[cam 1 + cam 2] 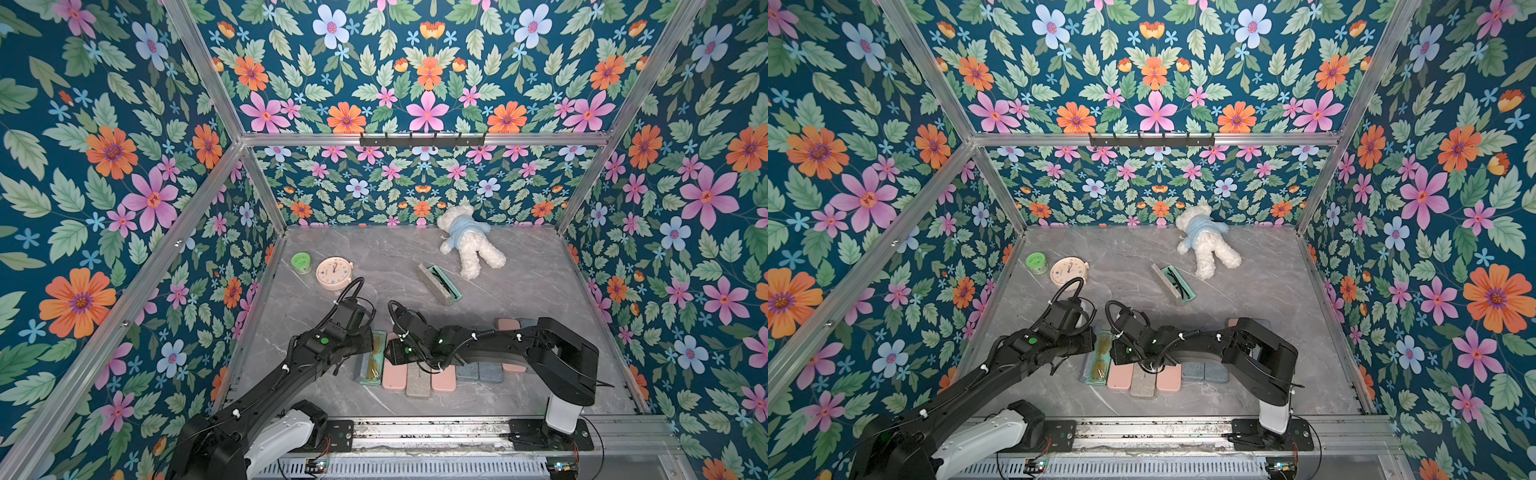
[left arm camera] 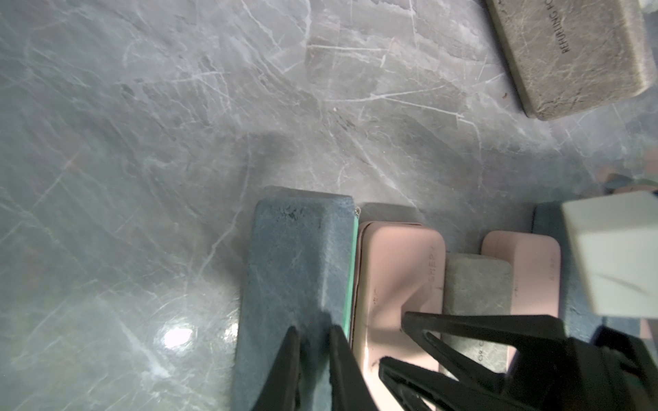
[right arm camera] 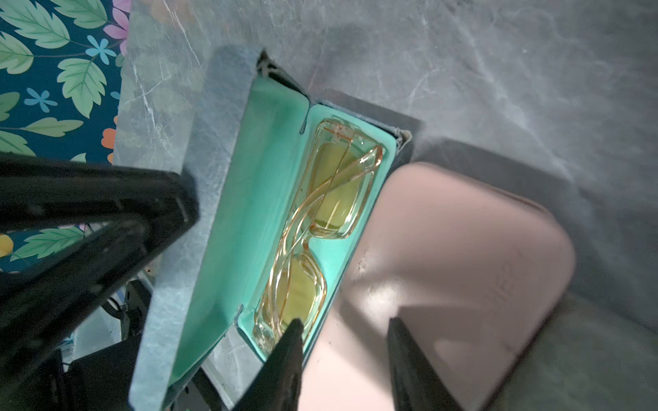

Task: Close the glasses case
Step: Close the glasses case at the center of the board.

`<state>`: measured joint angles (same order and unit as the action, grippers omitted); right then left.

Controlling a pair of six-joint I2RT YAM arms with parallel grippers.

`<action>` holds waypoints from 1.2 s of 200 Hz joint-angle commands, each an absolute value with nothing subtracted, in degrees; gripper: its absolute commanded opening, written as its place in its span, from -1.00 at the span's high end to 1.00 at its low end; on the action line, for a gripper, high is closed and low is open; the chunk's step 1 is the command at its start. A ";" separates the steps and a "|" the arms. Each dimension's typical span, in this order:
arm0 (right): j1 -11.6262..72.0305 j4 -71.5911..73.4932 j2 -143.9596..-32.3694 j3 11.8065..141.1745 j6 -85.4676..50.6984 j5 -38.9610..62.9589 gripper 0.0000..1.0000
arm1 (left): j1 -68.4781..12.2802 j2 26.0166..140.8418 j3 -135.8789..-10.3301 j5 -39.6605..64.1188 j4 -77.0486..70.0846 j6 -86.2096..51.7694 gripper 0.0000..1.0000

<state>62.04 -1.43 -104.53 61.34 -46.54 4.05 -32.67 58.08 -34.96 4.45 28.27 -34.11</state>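
The glasses case (image 1: pixel 375 358) (image 1: pixel 1100 360) lies open near the front left. Its blue-grey lid (image 2: pixel 295 267) stands partly raised, teal lining (image 3: pixel 242 213) facing the tray. Yellow-lensed glasses (image 3: pixel 320 220) lie in that tray. My left gripper (image 2: pixel 314 329) is against the lid's outer face, open by only a narrow gap, with nothing between the fingers. On the other side of the case my right gripper (image 3: pixel 344 322) stands open over the neighbouring pink case (image 3: pixel 463 267); one fingertip (image 3: pixel 293 331) is at the tray's rim. In both top views the arms hide the fingers.
A row of closed pink (image 1: pixel 394 376), grey (image 1: pixel 417 382) and blue (image 1: pixel 478 372) cases sits right of the open one. Farther back lie a second open case with dark glasses (image 1: pixel 440 284), a teddy bear (image 1: pixel 469 243), a pink clock (image 1: pixel 334 272) and a green jar (image 1: pixel 301 263).
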 commanded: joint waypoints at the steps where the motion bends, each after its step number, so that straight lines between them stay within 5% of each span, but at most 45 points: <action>1: 62.05 -6.06 -105.29 61.14 -46.77 3.01 0.17 | -32.70 58.57 -34.13 5.96 27.52 -33.42 0.65; 240: 62.05 -6.07 -106.00 61.87 -47.11 3.25 0.20 | -33.13 59.61 -33.92 8.42 26.54 -32.50 0.76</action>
